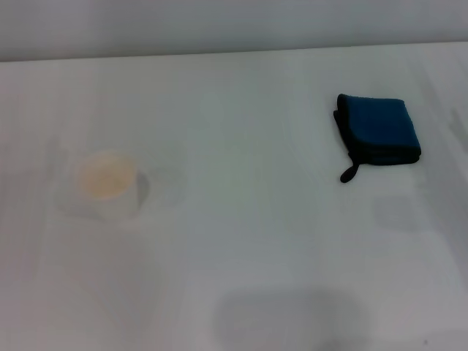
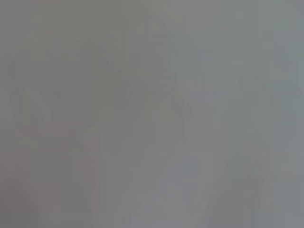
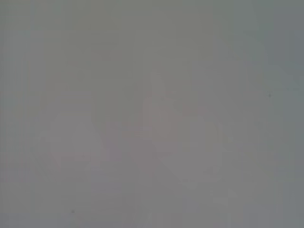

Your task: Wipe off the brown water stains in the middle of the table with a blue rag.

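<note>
The blue rag (image 1: pixel 379 130) lies folded on the white table (image 1: pixel 248 241) at the right rear, its small black loop tail pointing toward the front. No brown water stains show on the tabletop in the head view. Neither gripper shows in the head view. Both wrist views show only a plain grey surface, with no fingers and no objects.
A white paper cup (image 1: pixel 107 183) with a beige inside stands on the left side of the table. The table's far edge (image 1: pixel 234 53) runs along the top of the head view.
</note>
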Robot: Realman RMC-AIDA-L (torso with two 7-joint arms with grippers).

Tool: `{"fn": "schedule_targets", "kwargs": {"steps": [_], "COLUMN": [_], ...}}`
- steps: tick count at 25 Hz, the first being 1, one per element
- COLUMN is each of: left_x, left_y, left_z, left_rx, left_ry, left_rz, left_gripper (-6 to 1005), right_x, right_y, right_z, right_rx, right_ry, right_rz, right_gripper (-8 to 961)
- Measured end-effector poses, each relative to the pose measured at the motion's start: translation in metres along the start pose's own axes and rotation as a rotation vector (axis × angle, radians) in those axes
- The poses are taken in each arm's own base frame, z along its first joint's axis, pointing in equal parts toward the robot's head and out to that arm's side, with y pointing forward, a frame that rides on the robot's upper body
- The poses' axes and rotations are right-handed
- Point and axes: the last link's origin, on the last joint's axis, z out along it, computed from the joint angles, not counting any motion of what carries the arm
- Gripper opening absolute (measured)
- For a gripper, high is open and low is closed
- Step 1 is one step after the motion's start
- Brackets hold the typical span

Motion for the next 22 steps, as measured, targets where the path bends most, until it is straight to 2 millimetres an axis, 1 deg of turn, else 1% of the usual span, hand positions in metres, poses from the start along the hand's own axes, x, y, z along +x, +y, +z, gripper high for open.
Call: {"fn": "schedule_targets", "kwargs": {"steps": [8,22], "left_x": [-0.0017,-0.0027], "left_y": [-0.0003,-0.0011], "left_z": [-0.001,-0.0023], "left_rx": [0.002,0.008], "left_ry": [-0.009,-0.012], "left_rz": [0.003,0.002], "left_gripper": [872,872], "right_x": [0.0027,0.0027], "right_y": [-0.0056,-0.0091], "right_z": [0.0021,0.0033], "right_rx": [0.028,0.039], "right_ry": [0.029,0.039], "right_rz": [-0.009,-0.042], "right_gripper": [876,876]}}
